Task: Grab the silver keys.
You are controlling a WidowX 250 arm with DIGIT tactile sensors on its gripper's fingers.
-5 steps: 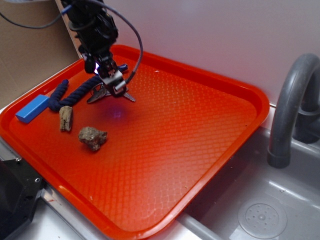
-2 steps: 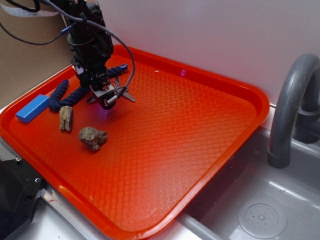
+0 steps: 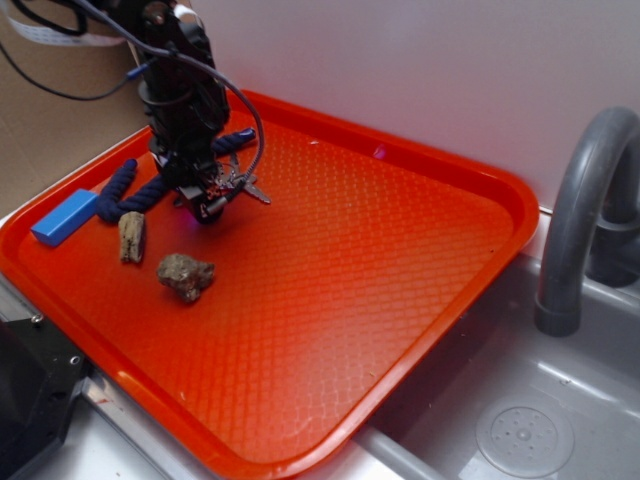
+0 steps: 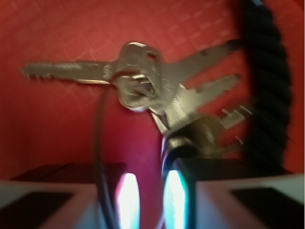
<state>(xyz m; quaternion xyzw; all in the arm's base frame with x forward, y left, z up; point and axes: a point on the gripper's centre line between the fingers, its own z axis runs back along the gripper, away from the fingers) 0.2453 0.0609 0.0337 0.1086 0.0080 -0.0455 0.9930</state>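
Lowered since a second ago, the gripper [image 3: 207,203] is nearly closed on the silver keys [image 4: 152,90] beside the dark blue rope [image 3: 140,192], to grab them.

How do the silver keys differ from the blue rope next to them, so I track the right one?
The silver keys are flat, shiny grey metal blades fanned out from a thin ring; the blue rope is dark, matte and twisted. The keys form a small cluster, while the rope runs much longer across the tray's back left. Both lie on the tray, side by side, by the hand.
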